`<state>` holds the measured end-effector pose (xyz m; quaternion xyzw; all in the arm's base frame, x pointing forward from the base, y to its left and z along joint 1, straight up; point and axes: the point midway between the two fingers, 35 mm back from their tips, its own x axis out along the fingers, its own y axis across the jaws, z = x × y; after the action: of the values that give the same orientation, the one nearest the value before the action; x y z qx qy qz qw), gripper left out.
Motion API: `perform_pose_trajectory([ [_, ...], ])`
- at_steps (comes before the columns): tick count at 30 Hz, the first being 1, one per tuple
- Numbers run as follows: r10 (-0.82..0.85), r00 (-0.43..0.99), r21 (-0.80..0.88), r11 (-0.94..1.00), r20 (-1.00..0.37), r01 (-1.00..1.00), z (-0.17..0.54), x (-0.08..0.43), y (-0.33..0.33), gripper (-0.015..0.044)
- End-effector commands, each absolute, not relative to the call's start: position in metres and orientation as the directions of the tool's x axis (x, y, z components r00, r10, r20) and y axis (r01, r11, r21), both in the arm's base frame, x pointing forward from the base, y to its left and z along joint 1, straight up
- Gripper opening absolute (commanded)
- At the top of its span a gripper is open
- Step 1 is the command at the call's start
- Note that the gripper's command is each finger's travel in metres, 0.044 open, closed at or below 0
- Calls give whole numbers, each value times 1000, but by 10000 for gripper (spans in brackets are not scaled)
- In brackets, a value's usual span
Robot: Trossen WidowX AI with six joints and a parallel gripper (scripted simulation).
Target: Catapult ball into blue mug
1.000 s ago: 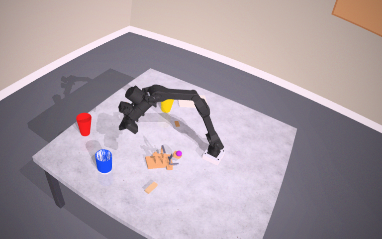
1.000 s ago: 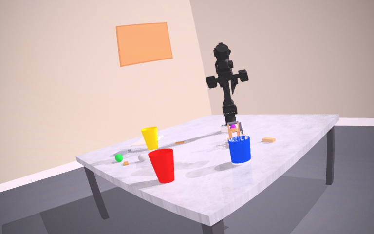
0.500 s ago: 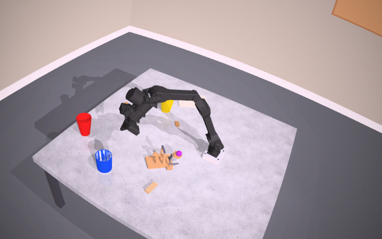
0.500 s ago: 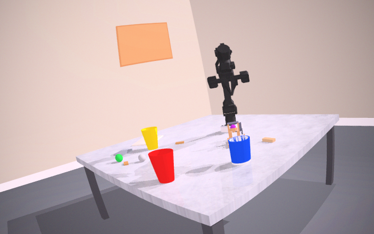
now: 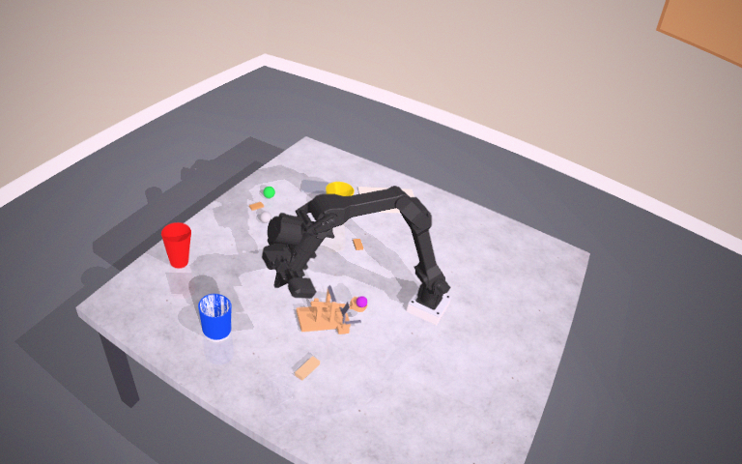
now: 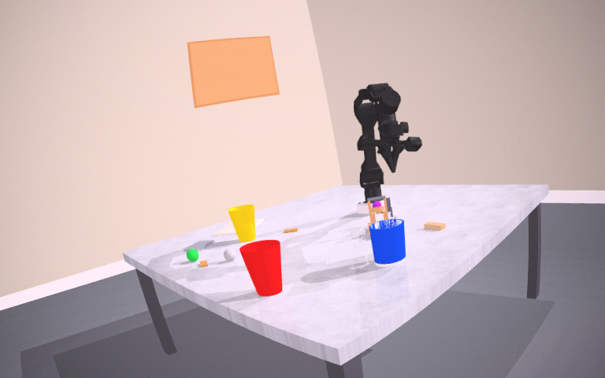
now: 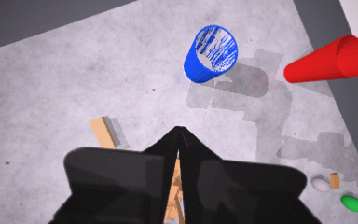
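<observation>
The purple ball (image 5: 361, 301) (image 6: 376, 204) sits in the cup at the end of the orange catapult's arm. The catapult (image 5: 310, 321) stands near the middle of the table, its arm end toward the robot base. In the wrist view, part of it shows between the finger bodies. The blue mug (image 5: 215, 324) (image 6: 387, 244) (image 7: 194, 71) stands upright, off the catapult's opposite end. My gripper (image 6: 393, 171) (image 7: 179, 131) is shut and empty, fingertips together and pointing down, above the table near the catapult. In the top view the gripper's own body hides its fingertips.
A red cup (image 5: 178, 250) (image 6: 264, 269) (image 7: 314, 66) stands beyond the mug. A yellow cup (image 5: 339, 188) (image 6: 243, 224), green ball (image 5: 269, 191) (image 6: 192, 254) and white ball (image 5: 265, 217) (image 6: 229, 255) are on the far side. A wooden block (image 5: 306, 366) (image 6: 434, 226) (image 7: 103, 133) lies beside the catapult.
</observation>
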<state>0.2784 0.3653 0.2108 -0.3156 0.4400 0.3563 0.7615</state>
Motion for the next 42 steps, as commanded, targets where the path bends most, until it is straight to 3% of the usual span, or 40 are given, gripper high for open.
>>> perform_pose_trajectory([
  [1,201,341,-216,468,-918,-857,197,258,359,0],
  [23,-141,322,-318,-53,-936,-947,143,169,305,0],
  [42,-407,432,-153,-562,-805,-813,123,115,235,0],
])
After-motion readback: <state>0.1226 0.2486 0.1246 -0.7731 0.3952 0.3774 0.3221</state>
